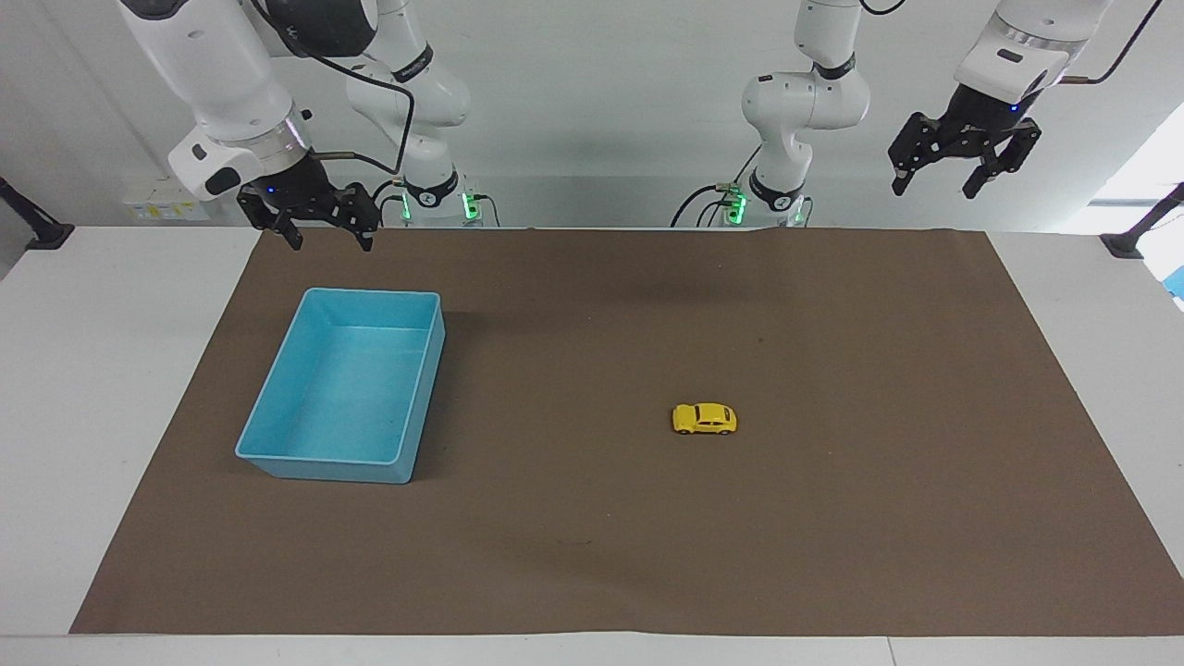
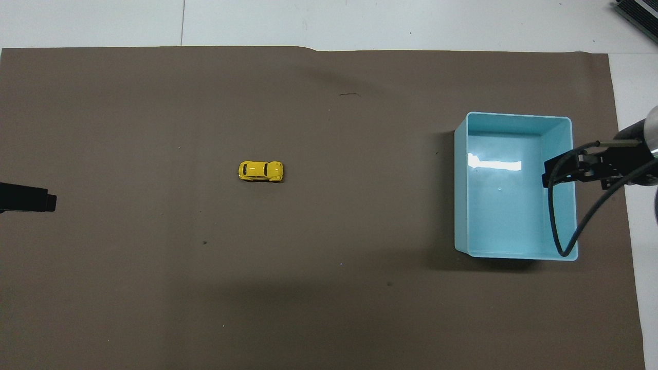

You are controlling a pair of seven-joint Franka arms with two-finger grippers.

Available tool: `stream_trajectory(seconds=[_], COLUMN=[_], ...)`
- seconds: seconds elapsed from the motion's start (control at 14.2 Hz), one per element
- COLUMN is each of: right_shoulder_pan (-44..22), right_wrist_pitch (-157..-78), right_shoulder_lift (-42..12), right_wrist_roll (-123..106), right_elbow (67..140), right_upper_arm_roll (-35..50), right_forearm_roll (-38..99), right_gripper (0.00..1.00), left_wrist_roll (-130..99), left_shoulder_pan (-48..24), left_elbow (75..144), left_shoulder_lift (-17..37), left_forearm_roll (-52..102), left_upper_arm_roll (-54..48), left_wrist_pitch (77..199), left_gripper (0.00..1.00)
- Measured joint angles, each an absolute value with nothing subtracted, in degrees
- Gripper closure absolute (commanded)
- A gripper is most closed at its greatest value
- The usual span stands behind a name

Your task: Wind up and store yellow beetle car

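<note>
The yellow beetle car (image 1: 704, 419) stands on its wheels on the brown mat (image 1: 832, 518), near the middle and a little toward the left arm's end; it also shows in the overhead view (image 2: 260, 171). The light blue tray (image 1: 277, 407) sits empty toward the right arm's end; its wall also shows in the overhead view (image 2: 461, 195). My left gripper (image 1: 932, 190) hangs open and empty, high over the left arm's end of the table. My right gripper (image 1: 330, 245) hangs open and empty over the tray. Neither touches the car.
The brown mat covers most of the white table (image 1: 102, 370). A black cable (image 2: 555, 226) loops from the right arm over the tray's edge in the overhead view. Black clamps (image 1: 37, 231) sit at the table's corners by the robots.
</note>
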State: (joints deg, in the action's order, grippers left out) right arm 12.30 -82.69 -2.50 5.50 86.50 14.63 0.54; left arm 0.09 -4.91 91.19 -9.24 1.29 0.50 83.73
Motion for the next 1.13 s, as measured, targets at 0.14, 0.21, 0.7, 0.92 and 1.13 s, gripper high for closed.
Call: stream_trajectory(seconds=[0.14, 0.21, 0.7, 0.92, 1.13], right_shoulder_pan=[12.3, 12.3, 12.3, 12.3, 12.3], right_wrist_pitch=[-82.7, -82.7, -82.7, -82.7, -82.7], right_shoulder_lift=[-2.5, -2.5, -2.5, -2.5, -2.5], right_wrist_roll=[5.5, 5.5, 5.5, 5.5, 5.5], right_elbow=[86.5, 86.5, 86.5, 86.5, 86.5], right_upper_arm_roll=[14.6, 14.6, 14.6, 14.6, 14.6], right_forearm_roll=[0.5, 0.5, 0.5, 0.5, 0.5], right_gripper=[0.0, 0.0, 0.0, 0.0, 0.0], left_wrist_roll=[-2.4, -3.2, -9.2, -12.9, -13.8], left_shoulder_pan=[-4.9, -5.0, -5.0, -5.0, -5.0], left_elbow=[91.2, 91.2, 91.4, 91.4, 91.5], left_shoulder_lift=[-9.2, -9.2, -9.1, -9.1, -9.1], left_forearm_roll=[1.3, 1.3, 1.3, 1.3, 1.3], left_upper_arm_roll=[0.4, 0.2, 0.2, 0.2, 0.2], left_wrist_pitch=[83.8, 83.8, 83.8, 83.8, 83.7], left_gripper=[0.0, 0.0, 0.0, 0.0, 0.0])
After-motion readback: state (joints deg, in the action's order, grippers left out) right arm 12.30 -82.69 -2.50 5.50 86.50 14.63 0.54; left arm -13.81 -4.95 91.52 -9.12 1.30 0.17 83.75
